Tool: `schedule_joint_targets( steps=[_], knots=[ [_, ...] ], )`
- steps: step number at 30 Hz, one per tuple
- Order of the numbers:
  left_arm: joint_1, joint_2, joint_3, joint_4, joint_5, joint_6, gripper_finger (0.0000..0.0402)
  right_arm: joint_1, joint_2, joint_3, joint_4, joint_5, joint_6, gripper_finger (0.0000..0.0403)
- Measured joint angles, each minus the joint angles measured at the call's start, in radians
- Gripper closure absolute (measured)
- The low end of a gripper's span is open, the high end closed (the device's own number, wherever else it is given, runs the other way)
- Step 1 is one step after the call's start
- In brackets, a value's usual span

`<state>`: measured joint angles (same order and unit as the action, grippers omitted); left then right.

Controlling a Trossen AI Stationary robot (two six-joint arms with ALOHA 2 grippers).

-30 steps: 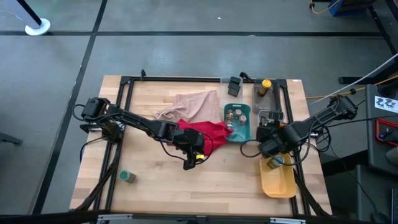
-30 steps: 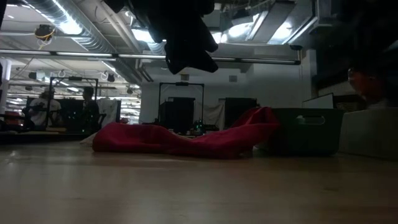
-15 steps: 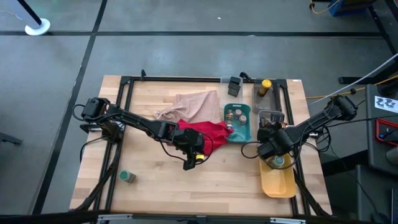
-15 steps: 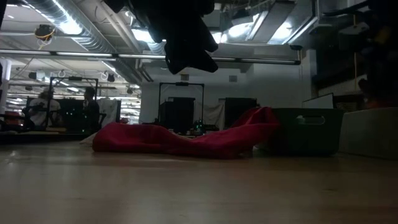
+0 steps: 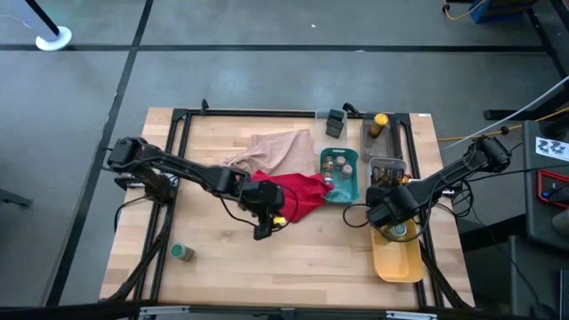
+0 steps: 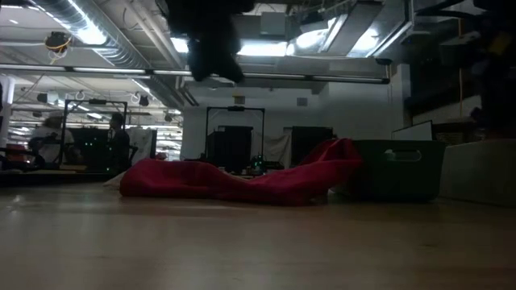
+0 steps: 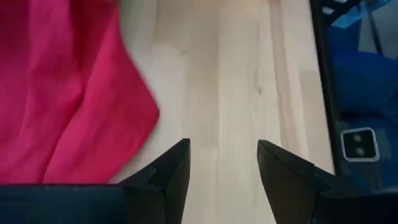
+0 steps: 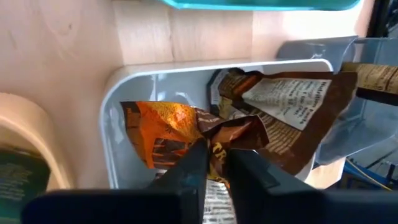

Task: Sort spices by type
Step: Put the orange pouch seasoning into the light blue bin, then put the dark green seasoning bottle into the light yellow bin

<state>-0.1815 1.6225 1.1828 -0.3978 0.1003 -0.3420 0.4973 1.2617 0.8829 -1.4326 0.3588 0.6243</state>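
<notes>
Right gripper (image 8: 214,171): I see its two dark fingers nearly closed, pinching the crumpled end of an orange-brown sachet (image 8: 168,134). In the high view this gripper (image 5: 388,212) hangs between the clear tray and the yellow tray.

Held sachet: crinkly foil, orange with dark brown print. Its body spreads forward from the fingertips, over the clear tray (image 8: 118,87).

Second sachet (image 8: 292,106): brown with a pale printed label. It lies in the same clear tray, just beyond the held one and touching it.

Left gripper (image 7: 221,163): I see the fingers apart and nothing between them, only bare wood of the table (image 7: 249,74). In the high view it (image 5: 264,229) hovers above the table.

Red cloth (image 7: 62,93): just beside one finger of the left gripper, wrinkled and lying on the wood.

Green-lid jar (image 5: 182,252): small and round, standing alone on the table well apart from the left gripper, toward the front edge.

Teal tray (image 5: 352,188): between the two grippers, with a few small round jars (image 5: 336,163) inside.

Yellow tray (image 5: 400,260): directly below the right gripper; one jar with a green label (image 5: 397,232) sits in its far end.

Yellow-capped bottle (image 5: 380,122): at the far edge of the table, beyond the clear tray.

Beige cloth (image 5: 271,149): beyond the red cloth, touching it.
</notes>
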Motion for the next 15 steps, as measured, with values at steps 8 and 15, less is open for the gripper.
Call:
schedule_joint_targets(
  steps=[8, 15],
  knots=[
    [-0.02, -0.122, 0.065, -0.419, 0.007, -0.25, 0.0233, 0.0, 0.0, 0.0, 0.0, -0.039, 0.0, 0.0255],
    [-0.098, -0.2, 0.066, -0.783, 0.123, -0.632, 0.0233, 0.0, 0.0, 0.0, 0.0, -0.039, 0.0, 0.0193]
  ],
)
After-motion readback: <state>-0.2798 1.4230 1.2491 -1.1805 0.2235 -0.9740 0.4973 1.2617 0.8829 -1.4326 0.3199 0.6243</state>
